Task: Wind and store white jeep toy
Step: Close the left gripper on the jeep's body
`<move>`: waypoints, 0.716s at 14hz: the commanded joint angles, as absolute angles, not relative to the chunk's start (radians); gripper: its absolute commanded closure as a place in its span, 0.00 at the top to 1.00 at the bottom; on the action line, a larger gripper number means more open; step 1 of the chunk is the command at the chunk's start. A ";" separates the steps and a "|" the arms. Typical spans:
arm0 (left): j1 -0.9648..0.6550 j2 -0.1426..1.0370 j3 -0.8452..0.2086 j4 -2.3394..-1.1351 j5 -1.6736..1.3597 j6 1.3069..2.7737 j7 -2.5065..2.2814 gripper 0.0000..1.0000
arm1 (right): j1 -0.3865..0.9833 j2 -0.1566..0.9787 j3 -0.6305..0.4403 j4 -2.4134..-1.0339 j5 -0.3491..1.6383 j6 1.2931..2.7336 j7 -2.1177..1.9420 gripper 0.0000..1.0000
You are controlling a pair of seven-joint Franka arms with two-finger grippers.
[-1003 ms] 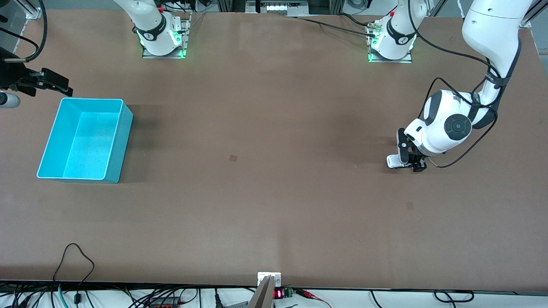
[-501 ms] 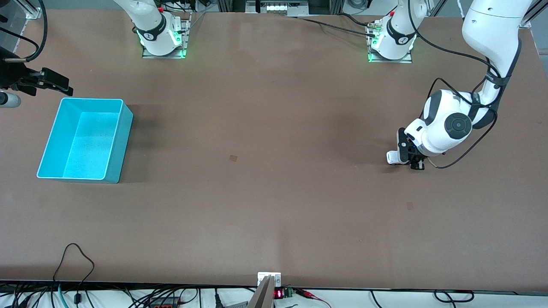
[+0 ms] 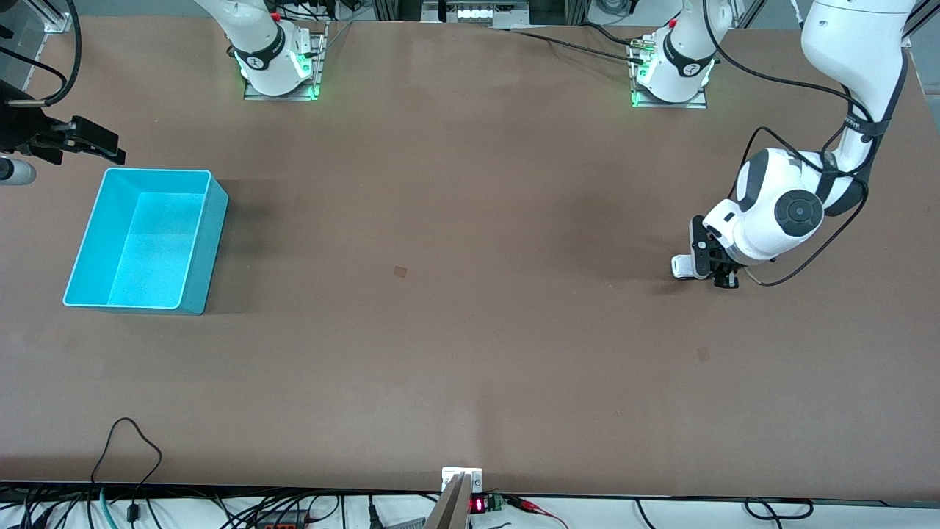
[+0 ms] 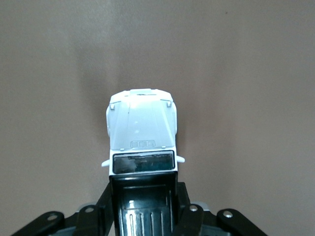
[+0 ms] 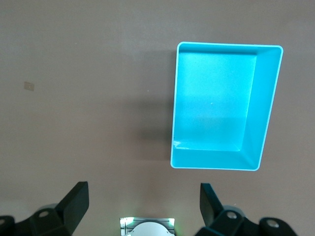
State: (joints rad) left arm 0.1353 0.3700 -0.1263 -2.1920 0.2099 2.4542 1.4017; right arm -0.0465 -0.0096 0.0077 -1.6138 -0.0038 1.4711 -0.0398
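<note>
While my left gripper [image 3: 706,270] stood low at the left arm's end of the table [image 3: 470,353], its fingers [image 4: 186,216] were clamped on the black roof of the white jeep toy [image 4: 141,129], whose white hood poked out ahead of them just above the bare tabletop. My right gripper [image 5: 144,202] waited, fingers spread wide, high over the table near the cyan bin [image 3: 147,239], which sat at the right arm's end.

Left hand [image 4: 143,216] clamps white jeep toy [image 4: 141,142] at black roof (hood pointing away), over brown table [image 4: 246,73].
</note>
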 commanded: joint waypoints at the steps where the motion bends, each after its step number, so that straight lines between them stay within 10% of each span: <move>1: 0.149 0.354 -0.135 -2.204 0.227 2.442 1.367 0.22 | -0.049 -0.003 0.008 -1.594 0.002 1.451 -0.043 1.00; 10: 0.149 0.417 -0.135 -2.192 0.233 2.467 1.376 0.21 | -0.049 -0.003 0.008 -1.594 0.002 1.451 -0.043 1.00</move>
State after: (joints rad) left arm 0.1392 0.4043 -0.1265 -2.1979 0.2099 2.4603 1.3794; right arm -0.0465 -0.0096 0.0077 -1.6138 -0.0038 1.4709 -0.0398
